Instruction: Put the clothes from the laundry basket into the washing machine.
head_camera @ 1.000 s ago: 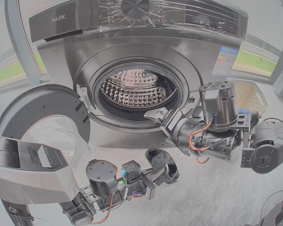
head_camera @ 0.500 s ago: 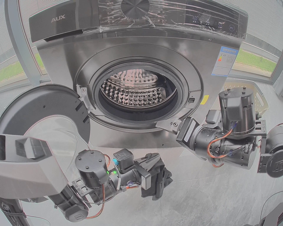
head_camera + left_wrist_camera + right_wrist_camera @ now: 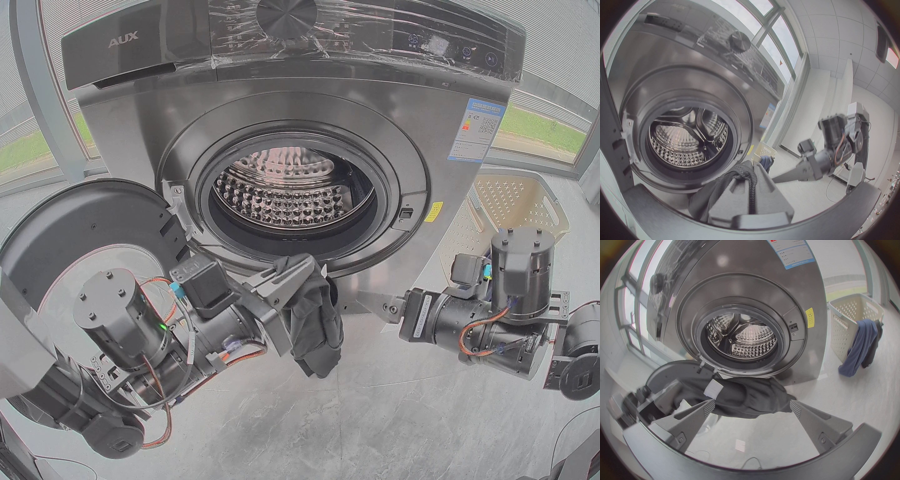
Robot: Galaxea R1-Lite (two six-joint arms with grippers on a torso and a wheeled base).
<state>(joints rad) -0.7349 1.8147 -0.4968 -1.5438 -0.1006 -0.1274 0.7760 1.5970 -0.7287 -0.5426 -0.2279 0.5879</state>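
Head view: the left gripper is clamped on a dark garment just before the lower lip of the washing machine's open drum, above a grey marbled floor. The right gripper, fingers spread wide, hangs low near the laundry basket, whose rim carries a blue garment. Windows stand behind.

Left gripper jaws clamped, right gripper jaws spread

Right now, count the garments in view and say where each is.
3. A dark garment hangs from the left gripper before the washing machine's opening; a blue garment and a second dark garment drape over the laundry basket's rim. More may lie hidden inside the basket.
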